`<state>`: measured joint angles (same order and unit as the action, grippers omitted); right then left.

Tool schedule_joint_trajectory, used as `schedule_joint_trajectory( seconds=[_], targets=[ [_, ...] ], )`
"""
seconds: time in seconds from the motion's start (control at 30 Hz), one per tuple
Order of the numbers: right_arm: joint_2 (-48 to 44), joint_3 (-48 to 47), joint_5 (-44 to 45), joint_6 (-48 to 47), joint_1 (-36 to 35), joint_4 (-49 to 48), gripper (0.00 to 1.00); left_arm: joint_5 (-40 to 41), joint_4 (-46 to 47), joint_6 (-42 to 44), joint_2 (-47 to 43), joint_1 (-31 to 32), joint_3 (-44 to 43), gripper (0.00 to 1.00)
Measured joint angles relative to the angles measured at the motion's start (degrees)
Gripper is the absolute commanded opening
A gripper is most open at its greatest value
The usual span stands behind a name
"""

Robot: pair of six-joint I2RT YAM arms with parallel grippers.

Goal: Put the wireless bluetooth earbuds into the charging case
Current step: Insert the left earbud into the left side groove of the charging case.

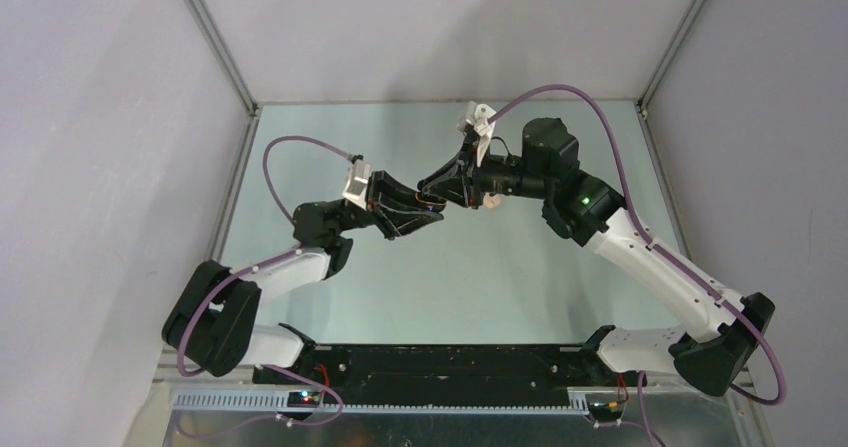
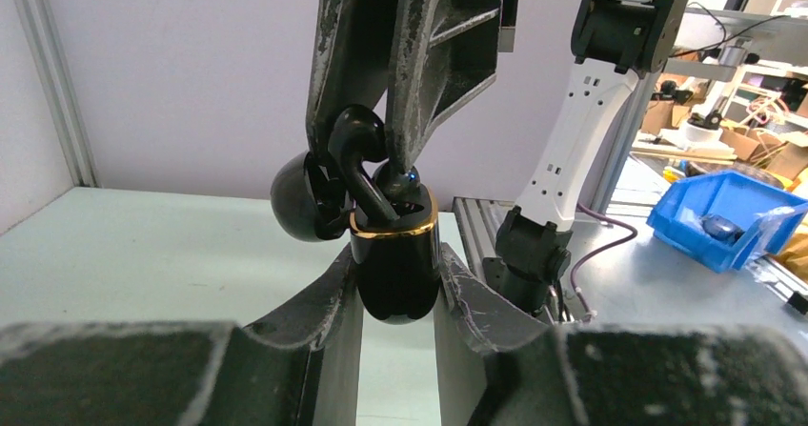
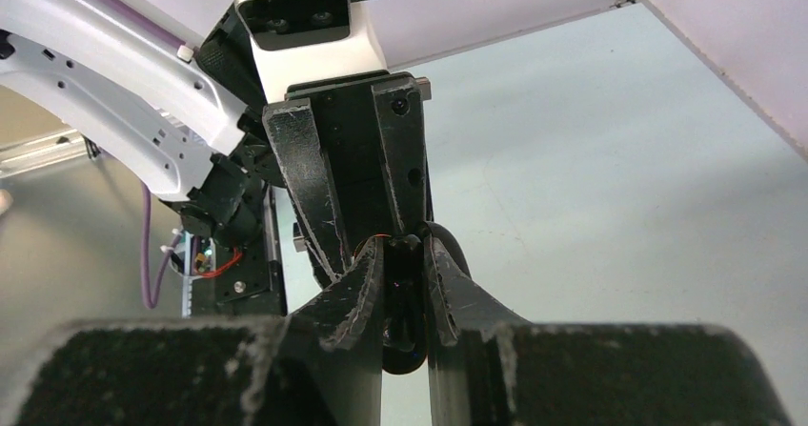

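A glossy black charging case [image 2: 391, 269] with a gold rim is held above the table, my left gripper [image 2: 394, 254] shut on its body. Its rounded lid [image 2: 297, 197] hangs open to the left. My right gripper [image 2: 367, 145] reaches in from the right, shut on a black earbud [image 2: 359, 154] whose stem reaches the case's mouth. A second black earbud [image 2: 402, 184] sits in the case beside it. In the right wrist view the earbud [image 3: 405, 297] is pinched between my right gripper's [image 3: 404, 254] fingers. From the top view both grippers [image 1: 428, 210] [image 1: 452, 189] meet at mid-table.
A small pale round object [image 1: 491, 200] lies on the green table just behind the right gripper. Grey walls enclose the table on three sides. Off the table, in the left wrist view, a blue bin [image 2: 729, 216] stands beside the right arm's base [image 2: 529, 254].
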<state>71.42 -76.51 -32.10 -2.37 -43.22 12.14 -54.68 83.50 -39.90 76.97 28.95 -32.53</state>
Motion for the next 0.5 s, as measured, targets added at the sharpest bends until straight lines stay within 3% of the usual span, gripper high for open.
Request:
schedule_joint_trajectory(
  seconds=[0.5],
  targets=[
    [0.0, 0.0, -1.2, 1.6, -0.9, 0.2, 0.2, -2.8, 0.0, 4.4, -1.8, -0.9, 0.9, 0.28]
  ],
)
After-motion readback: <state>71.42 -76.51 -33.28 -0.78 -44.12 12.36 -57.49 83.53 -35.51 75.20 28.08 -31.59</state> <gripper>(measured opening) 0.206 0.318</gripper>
